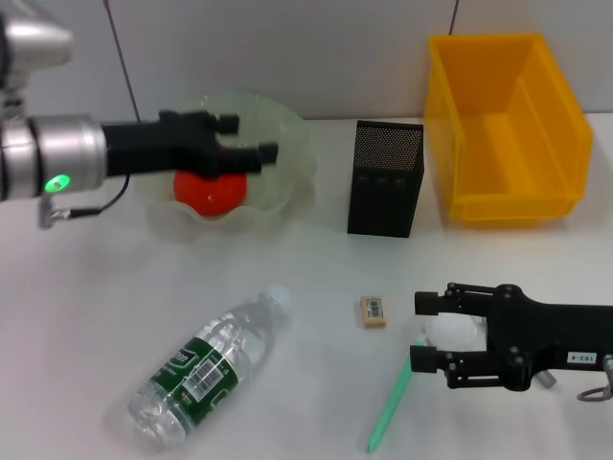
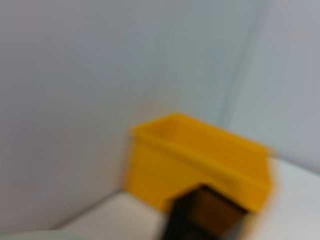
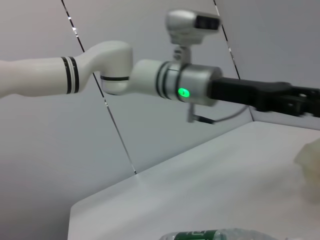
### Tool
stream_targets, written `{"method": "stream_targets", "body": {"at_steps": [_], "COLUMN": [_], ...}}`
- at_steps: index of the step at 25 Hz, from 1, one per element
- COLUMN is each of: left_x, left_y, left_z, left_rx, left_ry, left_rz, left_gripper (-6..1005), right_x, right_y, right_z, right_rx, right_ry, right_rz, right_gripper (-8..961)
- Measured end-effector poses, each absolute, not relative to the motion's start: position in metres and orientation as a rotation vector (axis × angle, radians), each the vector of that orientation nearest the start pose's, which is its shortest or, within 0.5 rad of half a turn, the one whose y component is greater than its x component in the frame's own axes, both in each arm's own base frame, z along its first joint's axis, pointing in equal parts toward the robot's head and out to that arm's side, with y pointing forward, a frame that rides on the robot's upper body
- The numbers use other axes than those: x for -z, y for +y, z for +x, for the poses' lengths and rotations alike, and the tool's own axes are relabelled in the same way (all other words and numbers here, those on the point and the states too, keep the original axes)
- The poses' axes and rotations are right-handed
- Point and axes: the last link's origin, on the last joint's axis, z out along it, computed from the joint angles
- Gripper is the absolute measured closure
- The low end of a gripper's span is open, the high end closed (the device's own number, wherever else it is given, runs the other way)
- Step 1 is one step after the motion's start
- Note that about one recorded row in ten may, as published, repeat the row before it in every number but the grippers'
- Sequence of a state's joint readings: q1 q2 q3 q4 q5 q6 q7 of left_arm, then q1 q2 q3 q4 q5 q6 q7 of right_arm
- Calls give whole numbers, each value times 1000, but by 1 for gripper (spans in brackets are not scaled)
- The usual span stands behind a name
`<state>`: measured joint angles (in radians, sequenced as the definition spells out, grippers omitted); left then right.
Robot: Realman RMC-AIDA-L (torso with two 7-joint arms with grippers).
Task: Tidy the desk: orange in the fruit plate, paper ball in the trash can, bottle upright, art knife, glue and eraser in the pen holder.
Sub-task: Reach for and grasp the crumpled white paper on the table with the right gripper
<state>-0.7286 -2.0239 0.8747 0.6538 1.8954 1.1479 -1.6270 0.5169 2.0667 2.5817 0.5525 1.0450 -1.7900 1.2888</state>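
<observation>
On the white counter (image 1: pixel 86 316), the round orange fruit (image 1: pixel 211 192) sits inside the translucent, wavy-rimmed glass fruit plate (image 1: pixel 287 144) near the far left corner, glossy and reddish orange. The left gripper (image 1: pixel 251 139) hangs directly above it with its black fingers parted and nothing between them. At the middle of the far edge stands the black mesh pen holder (image 1: pixel 385 178), a tall upright box, and just beside it in the far right corner is the yellow plastic bin (image 1: pixel 505 125), which also shows in the left wrist view (image 2: pixel 200 160) with the pen holder (image 2: pixel 202 215) in front of it. Toward the near edge, left of centre, the clear plastic water bottle (image 1: pixel 211 364) with a green label lies on its side, its white cap pointing toward the far right; a sliver of it shows in the right wrist view (image 3: pixel 220 234). Near the counter's middle lies the small tan eraser (image 1: pixel 374 311) with a printed label. Near the right end of the near edge, the right gripper (image 1: pixel 421 332) has its black fingers spread around the crumpled white paper ball (image 1: pixel 453 333), which shows between them; whether they touch it cannot be told. The slim mint-green art knife (image 1: pixel 388 407) lies slantwise beside the ball, running toward the near edge.
</observation>
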Motion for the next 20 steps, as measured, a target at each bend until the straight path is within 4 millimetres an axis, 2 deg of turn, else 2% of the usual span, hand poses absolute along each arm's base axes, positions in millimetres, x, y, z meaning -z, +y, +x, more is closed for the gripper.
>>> {"method": "stream_targets", "body": {"at_steps": [1, 2, 9, 15, 16, 20], "left_x": [-24, -29, -44, -39, -32, -24], "left_y": [405, 395, 352, 337, 327, 321], "left_z": [-205, -206, -227, -233, -239, -244], "left_rx": [617, 634, 708, 712, 697, 686], "left_ry": [-634, -628, -628, -584, -549, -538], "left_rz": [-2645, -2695, -2850, -2905, -2947, -2973], "left_gripper": [180, 180, 180, 180, 180, 180], "right_x": [2, 2, -7, -11, -12, -14], "right_y": [291, 291, 292, 294, 295, 297], "right_z": [266, 266, 268, 269, 269, 268], "right_rx": [-895, -895, -885, -866, -862, -844], "right_ry": [620, 620, 611, 611, 615, 620], "right_rz": [-2856, -2856, -2846, -2846, -2847, -2855], "right_gripper": [166, 166, 166, 167, 167, 167]}}
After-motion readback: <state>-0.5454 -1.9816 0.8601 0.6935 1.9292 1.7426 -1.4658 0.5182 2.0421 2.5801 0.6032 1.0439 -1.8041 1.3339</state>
